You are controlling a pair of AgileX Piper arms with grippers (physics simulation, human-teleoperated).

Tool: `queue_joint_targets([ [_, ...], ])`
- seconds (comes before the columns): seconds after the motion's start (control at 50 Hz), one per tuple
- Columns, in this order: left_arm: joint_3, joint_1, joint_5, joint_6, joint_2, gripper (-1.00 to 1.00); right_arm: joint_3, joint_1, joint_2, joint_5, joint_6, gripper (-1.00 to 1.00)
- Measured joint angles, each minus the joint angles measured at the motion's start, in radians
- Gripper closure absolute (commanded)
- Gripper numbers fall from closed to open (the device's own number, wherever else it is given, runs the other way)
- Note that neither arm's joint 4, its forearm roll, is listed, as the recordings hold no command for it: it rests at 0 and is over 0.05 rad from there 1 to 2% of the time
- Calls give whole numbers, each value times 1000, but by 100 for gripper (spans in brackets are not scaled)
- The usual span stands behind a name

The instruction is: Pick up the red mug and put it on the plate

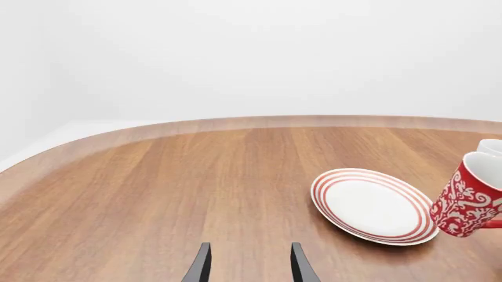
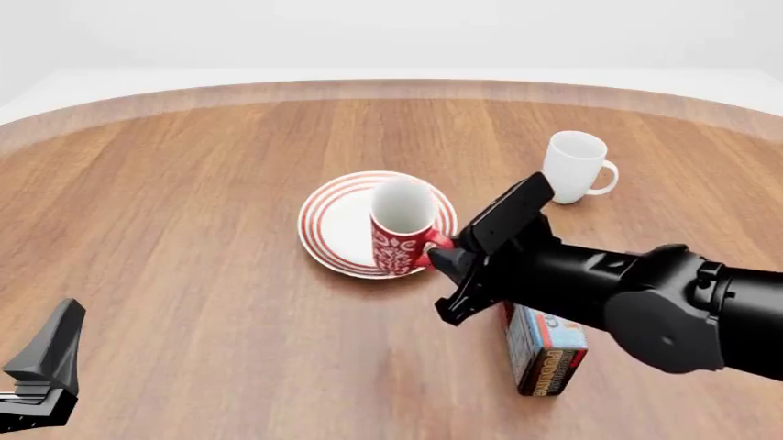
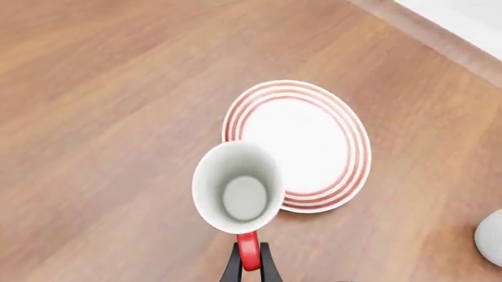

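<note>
The right hand holds the mug by its handle, raised over the plate edge. Next: centre it, then lower. The left hand rests wide.

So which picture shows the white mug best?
The front view: the white mug stands whole on the table, handle showing. The left wrist view catches only a sliver behind the red mug; the right wrist view only an edge.
</note>
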Motion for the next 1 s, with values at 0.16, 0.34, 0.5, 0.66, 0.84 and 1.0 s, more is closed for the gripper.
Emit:
queue_joint_targets([
  [0.16,0,0,0,0,0,-100,-33,-14,35,-16,-10,100],
  [0.34,0,0,0,0,0,-100,-71,-42,84,-43,-31,100],
  [0.5,0,0,0,0,0,-100,-103,-66,125,-65,-47,100],
  [0.66,0,0,0,0,0,-100,-131,-78,160,-80,-54,100],
  [0.84,0,0,0,0,0,-100,-160,-92,207,-107,-62,100],
  [1.0,0,0,0,0,0,-100,-188,-106,252,-129,-70,100],
])
